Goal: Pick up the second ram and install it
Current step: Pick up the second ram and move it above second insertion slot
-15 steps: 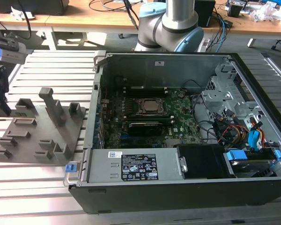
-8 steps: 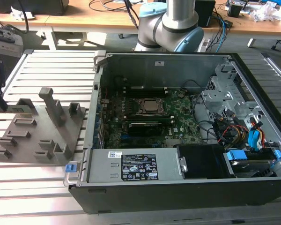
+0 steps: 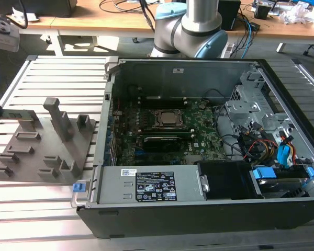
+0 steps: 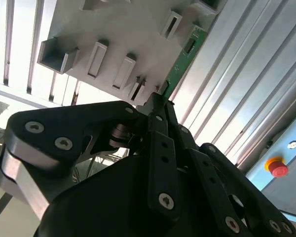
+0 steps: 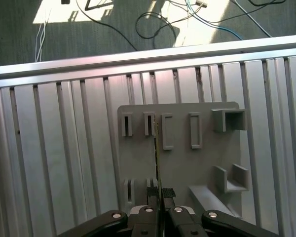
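The second ram [image 4: 181,59] is a thin green stick, and my gripper [image 4: 160,98] is shut on one end of it. In the first wrist view the ram [image 5: 157,153] shows edge-on as a thin line running away from the gripper [image 5: 161,193], over the grey holder tray [image 5: 207,163]. It lies between two rows of the tray's slots. Whether it still touches the tray I cannot tell. In the exterior view the tray [image 3: 26,157] lies on the left of the table, with no stick standing in it. The green motherboard [image 3: 199,130] lies inside the open computer case [image 3: 146,185].
The table is slatted aluminium [image 3: 57,73]. The arm's base [image 3: 191,29] stands behind the case. Drive cages and cable bundles [image 3: 267,141] fill the case's right side in the exterior view. A red button [image 4: 277,167] sits beyond the table. Cables lie on the floor [image 5: 158,24].
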Tool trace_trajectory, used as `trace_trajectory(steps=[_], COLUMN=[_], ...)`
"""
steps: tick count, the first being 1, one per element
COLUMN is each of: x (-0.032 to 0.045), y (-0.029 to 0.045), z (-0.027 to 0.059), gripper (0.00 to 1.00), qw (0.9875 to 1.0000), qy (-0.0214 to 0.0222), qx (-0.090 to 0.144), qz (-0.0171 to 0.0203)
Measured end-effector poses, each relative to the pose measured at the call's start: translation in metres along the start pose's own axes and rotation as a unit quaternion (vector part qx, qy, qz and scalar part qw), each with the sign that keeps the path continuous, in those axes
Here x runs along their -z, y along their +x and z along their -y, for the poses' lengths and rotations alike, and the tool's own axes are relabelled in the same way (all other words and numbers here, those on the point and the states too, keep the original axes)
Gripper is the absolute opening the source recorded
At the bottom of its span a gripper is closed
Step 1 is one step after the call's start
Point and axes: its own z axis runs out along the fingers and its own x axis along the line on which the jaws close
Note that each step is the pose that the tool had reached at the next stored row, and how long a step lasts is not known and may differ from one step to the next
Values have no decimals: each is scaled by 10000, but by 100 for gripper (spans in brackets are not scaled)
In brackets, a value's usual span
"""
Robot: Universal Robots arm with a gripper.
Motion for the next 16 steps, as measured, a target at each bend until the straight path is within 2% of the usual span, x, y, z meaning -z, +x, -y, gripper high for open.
trace_trajectory(steps=[4, 8, 10, 11, 13, 16], x=[101, 252, 288, 344, 382, 503], y=[-2, -5, -6, -7, -8, -10], z=[0, 1, 1, 1, 1, 1], gripper=[14, 14, 14, 14, 14, 14], qw=[10000, 10000, 10000, 10000, 10000, 10000], qy=[0, 0, 0, 0, 0, 0], qx=[0, 0, 0, 0, 0, 0], qz=[0, 0, 0, 0, 0, 0])
